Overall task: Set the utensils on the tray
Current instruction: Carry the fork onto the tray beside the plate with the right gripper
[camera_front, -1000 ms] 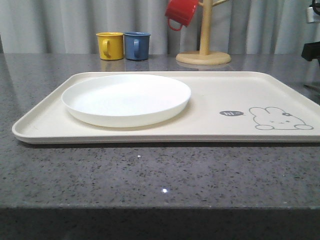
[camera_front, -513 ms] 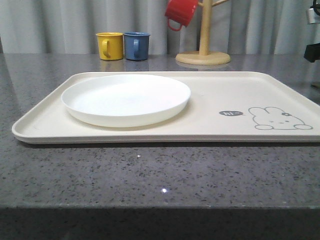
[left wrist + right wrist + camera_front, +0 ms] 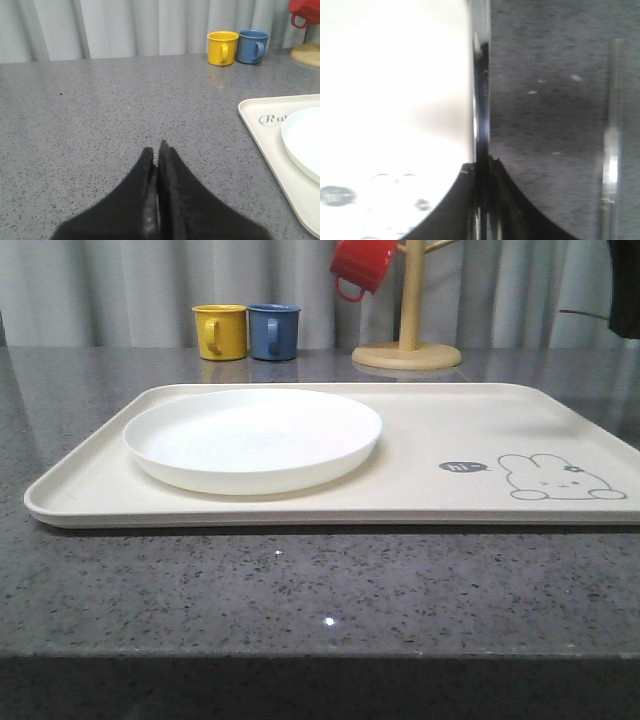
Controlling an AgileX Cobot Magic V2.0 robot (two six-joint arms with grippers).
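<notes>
Grey speckled stone desk (image 3: 300,590) fills the foreground, with pale pleated curtains (image 3: 120,290) closing the background.

1. Large cream rectangular tray with rounded corners and a low raised rim (image 3: 80,505) lies flat on the desk. A grey rabbit outline with a "hi" bubble is printed at its near right corner.
2. Round shallow white plate (image 3: 252,438) rests inside the tray, on its left half, well apart from the rabbit print.
3. Wooden mug tree with a round base (image 3: 407,352) stands behind the tray. A red mug (image 3: 362,264) hangs from it.
4. Yellow mug (image 3: 220,331) and blue mug (image 3: 274,331) stand upright just beside each other on the desk, behind the tray's left half.
5. Left pincer (image 3: 157,150), black, is over bare desk to the left of the tray. Its fingers are pressed together with nothing between them.
6. Right pincer (image 3: 481,162), black, is clamped onto a thin shiny steel utensil (image 3: 480,100). The utensil runs straight out past the fingertips, along the line where the tray's edge meets the desk. The view is blurred; the utensil's type cannot be determined.
7. A second steel utensil (image 3: 612,135) lies on the desk beside the tray, apart from the right pincer. Its type cannot be determined.
</notes>
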